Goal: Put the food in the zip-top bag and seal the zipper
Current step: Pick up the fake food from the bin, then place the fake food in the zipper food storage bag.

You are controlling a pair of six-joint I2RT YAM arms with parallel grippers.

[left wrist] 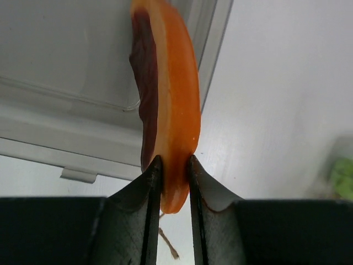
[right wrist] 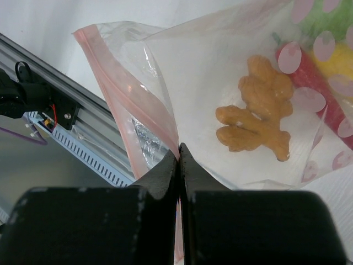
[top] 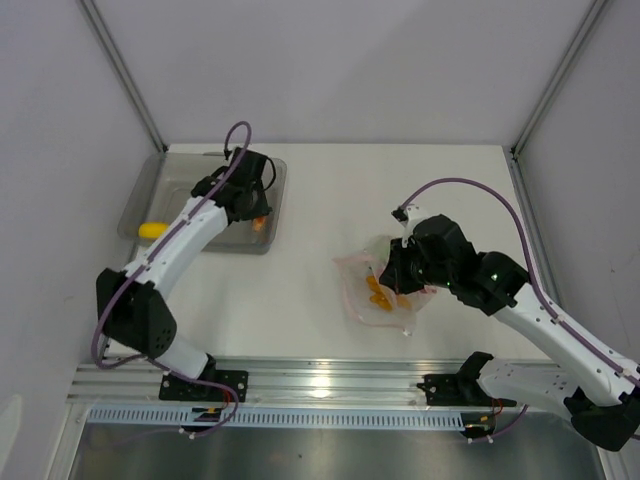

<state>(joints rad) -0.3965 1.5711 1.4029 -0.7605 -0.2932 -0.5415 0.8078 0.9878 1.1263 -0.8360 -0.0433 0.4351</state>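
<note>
Pinched by its tip in the left gripper (left wrist: 175, 165), the orange-red slice (left wrist: 171, 83) may slip short of the zip-top bag (right wrist: 193, 61) the right gripper (right wrist: 178, 157) clamps.

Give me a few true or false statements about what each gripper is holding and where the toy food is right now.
1. The left gripper is shut on the orange-red slice. True.
2. The right gripper hangs open above the zip-top bag. False: it pinches the bag at its zipper.
3. The bag is empty. False: an orange piece and the red chili lie inside.
4. A yellow piece lies in the grey tray. True.
</note>
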